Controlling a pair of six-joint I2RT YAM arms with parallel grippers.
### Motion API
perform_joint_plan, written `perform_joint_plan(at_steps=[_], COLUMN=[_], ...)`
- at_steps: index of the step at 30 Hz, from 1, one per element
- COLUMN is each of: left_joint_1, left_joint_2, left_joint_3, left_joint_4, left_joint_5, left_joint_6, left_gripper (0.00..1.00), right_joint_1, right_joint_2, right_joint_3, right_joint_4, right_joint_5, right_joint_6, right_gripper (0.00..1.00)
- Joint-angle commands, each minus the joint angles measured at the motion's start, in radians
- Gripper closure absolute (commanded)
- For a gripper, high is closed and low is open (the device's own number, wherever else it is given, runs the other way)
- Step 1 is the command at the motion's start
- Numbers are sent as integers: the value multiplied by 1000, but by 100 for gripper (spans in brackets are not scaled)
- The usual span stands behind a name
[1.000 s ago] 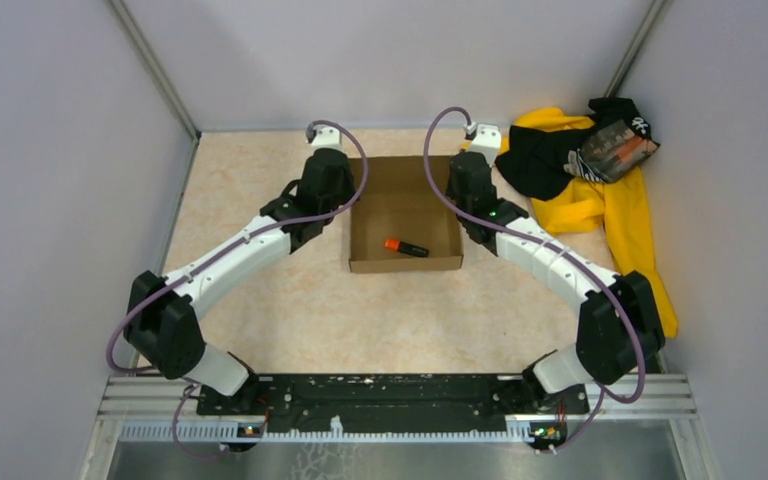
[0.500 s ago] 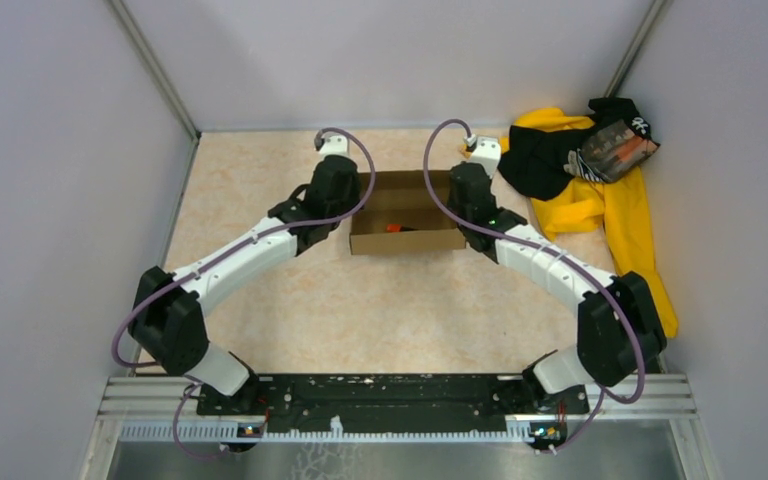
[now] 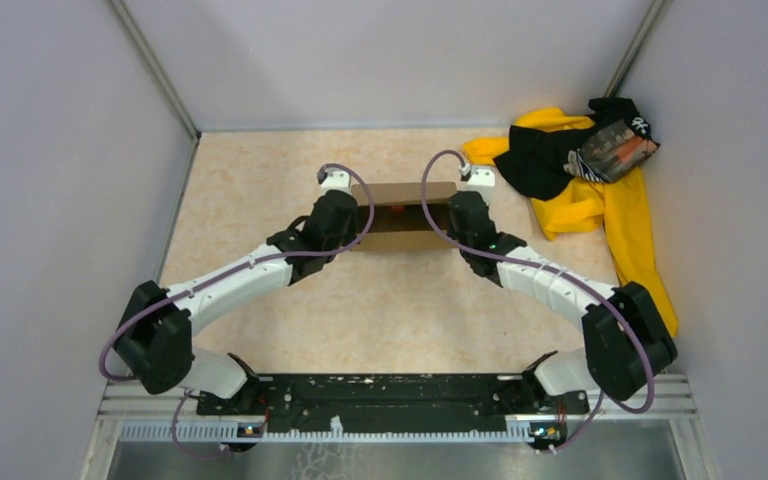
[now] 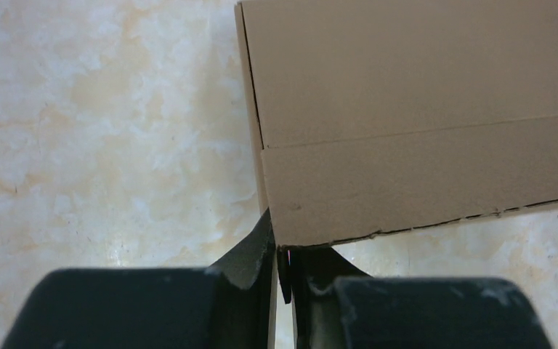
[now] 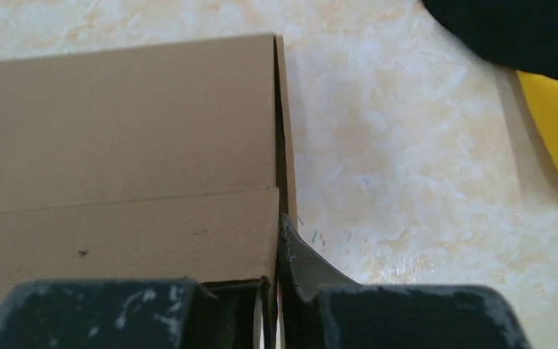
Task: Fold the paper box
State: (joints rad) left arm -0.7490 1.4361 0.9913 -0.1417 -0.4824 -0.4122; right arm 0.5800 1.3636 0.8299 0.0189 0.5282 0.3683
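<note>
Top external view: the box (image 3: 400, 240) sits mid-bench (image 3: 260, 180), between my two wrists, with a brown panel leaning over its far side and a dark gap below it where something red-orange (image 3: 397, 208) peeks out. My left claw (image 4: 282, 254) is nearly closed, pinching the box lid's left edge between its fingers (image 4: 251, 254) at the near corner. My right claw (image 5: 276, 291) grips the lid's right edge the same way, the cardboard edge running down between its fingers (image 5: 301, 265). Yellow and black clothes (image 3: 580, 170) lie in the far right corner, apart from the box.
</note>
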Motion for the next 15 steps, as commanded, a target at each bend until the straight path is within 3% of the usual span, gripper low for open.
perform_joint_plan(at_steps=[1,10,13,15], left_joint_1=[-29,-51,-53,-53], left_joint_2=[-50,-55,-57,-64], left_joint_3=[-46,-108,-113,-115], left_joint_4=[59,56,44,30], left_joint_5=[26,28,32,34], left_joint_6=[-21,-39,-42,-43], left_gripper=[86,84,81,70], right_joint_1=[41,50,50,50], right_joint_2=[-55,-141,-182,-222], right_joint_3=[-35,-132,-163,-182], right_joint_4=[15,-5,-17,-38], right_joint_5=[-69,-114,-133,-140], right_joint_6=[17,24,25,26], right_gripper=[89,71,57,46])
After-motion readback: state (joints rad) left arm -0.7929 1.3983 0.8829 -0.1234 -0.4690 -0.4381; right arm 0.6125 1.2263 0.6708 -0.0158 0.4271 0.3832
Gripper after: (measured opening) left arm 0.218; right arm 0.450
